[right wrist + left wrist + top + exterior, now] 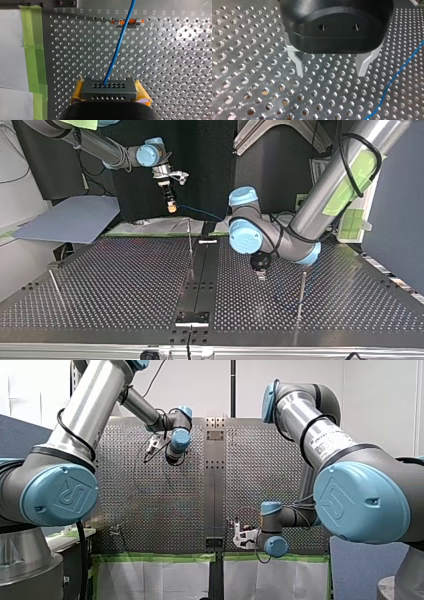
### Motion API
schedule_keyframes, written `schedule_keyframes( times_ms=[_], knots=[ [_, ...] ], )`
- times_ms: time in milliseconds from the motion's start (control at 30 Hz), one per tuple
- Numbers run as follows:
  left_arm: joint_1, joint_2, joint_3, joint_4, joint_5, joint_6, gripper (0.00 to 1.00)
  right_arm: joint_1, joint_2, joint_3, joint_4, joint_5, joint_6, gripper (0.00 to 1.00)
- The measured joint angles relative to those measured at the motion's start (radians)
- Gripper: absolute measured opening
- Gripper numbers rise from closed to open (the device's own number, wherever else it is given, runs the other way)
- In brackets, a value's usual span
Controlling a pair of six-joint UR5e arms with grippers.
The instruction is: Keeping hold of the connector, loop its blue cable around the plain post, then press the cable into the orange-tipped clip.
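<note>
Between my right gripper's yellow pads, clamped from both sides: the dark connector, raised at the table's edge.
Taking straight ahead of that gripper as 12 o'clock, the blue cable leaves toward 12 and crosses the orange-tipped clip; whether it is seated there I cannot tell. Green tape lines the edge at 9 o'clock, and from 1 to 4 lies open perforated plate. My left gripper hangs low, fingers spread wide around nothing. In the top view a thin post stands at its 4 o'clock.
</note>
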Motion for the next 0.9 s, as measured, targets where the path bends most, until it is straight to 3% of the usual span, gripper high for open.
schedule_keyframes(
  times_ms=[167, 467, 733, 900],
  knots=[
    [0.003, -0.011, 0.000, -0.002, -0.028, 0.012, 0.99, 0.001, 0.000, 0.000, 0.001, 0.000, -0.001, 0.00],
    [0.020, -0.036, -0.001, -0.001, -0.039, 0.009, 0.99, 0.004, 0.000, 0.001, -0.001, 0.000, -0.001, 0.00],
    [0.027, -0.110, 0.007, 0.017, -0.034, 0.000, 0.99, 0.007, 0.000, 0.001, -0.002, 0.000, -0.001, 0.00],
    [0.030, -0.145, 0.012, 0.027, -0.062, 0.005, 0.99, 0.007, 0.000, 0.000, -0.004, 0.000, 0.000, 0.00]
  ],
)
